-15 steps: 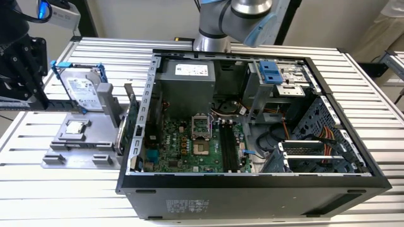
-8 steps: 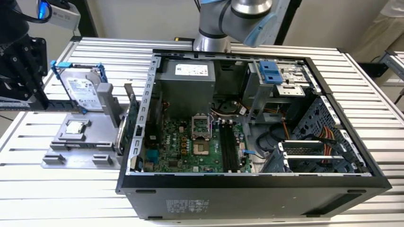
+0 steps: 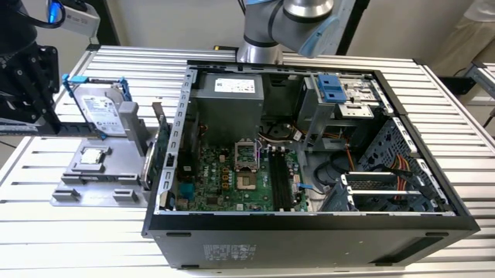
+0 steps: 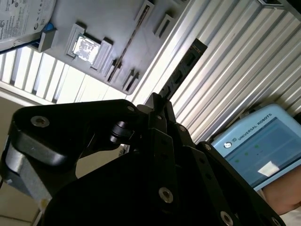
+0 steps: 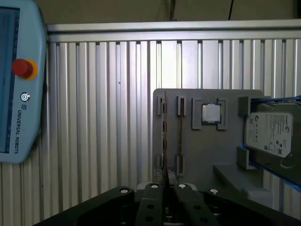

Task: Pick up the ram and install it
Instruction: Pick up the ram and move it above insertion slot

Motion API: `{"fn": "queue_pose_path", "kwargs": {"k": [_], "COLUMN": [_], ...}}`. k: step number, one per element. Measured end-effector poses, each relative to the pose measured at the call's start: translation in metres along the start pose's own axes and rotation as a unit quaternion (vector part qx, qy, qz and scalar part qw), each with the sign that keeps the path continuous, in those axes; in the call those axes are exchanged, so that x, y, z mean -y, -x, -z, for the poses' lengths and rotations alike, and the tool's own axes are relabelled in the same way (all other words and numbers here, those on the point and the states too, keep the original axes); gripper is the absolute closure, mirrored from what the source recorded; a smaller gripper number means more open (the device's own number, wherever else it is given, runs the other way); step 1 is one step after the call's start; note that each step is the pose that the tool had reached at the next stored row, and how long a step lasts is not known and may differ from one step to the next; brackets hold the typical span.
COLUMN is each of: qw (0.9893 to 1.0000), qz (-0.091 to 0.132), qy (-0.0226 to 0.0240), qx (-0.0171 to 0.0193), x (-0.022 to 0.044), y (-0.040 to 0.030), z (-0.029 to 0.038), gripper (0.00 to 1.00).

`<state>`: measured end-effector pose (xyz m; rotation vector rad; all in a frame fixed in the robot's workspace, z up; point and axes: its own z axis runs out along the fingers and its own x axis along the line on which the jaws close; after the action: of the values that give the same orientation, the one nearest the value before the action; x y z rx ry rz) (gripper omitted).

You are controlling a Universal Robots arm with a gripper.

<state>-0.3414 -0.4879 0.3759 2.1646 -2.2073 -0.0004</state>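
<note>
First wrist view: the hand (image 5: 165,189) is clamped on the ram (image 5: 164,141), which juts edge-on from its fingertips above the table (image 5: 108,117). Beyond lies a grey tray (image 5: 202,155) carrying a CPU (image 5: 211,113) and a hard drive (image 5: 270,134). In the exterior view, the open case (image 3: 309,229) stands beside the tray.

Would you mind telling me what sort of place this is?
Probably a robotics lab bench set up for computer assembly: an open desktop case sits on a slotted aluminium table, a robot arm stands by it, and a teach pendant appears in the first wrist view.
</note>
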Motion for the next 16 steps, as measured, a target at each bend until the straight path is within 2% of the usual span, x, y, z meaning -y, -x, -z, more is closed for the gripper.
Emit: {"fn": "queue_pose_path", "kwargs": {"k": [16], "qw": [1.0], "qz": [0.0], "qy": [0.0], "qx": [0.0], "x": [0.006], "y": [0.0001], "z": [0.0002], "gripper": [1.0]}}
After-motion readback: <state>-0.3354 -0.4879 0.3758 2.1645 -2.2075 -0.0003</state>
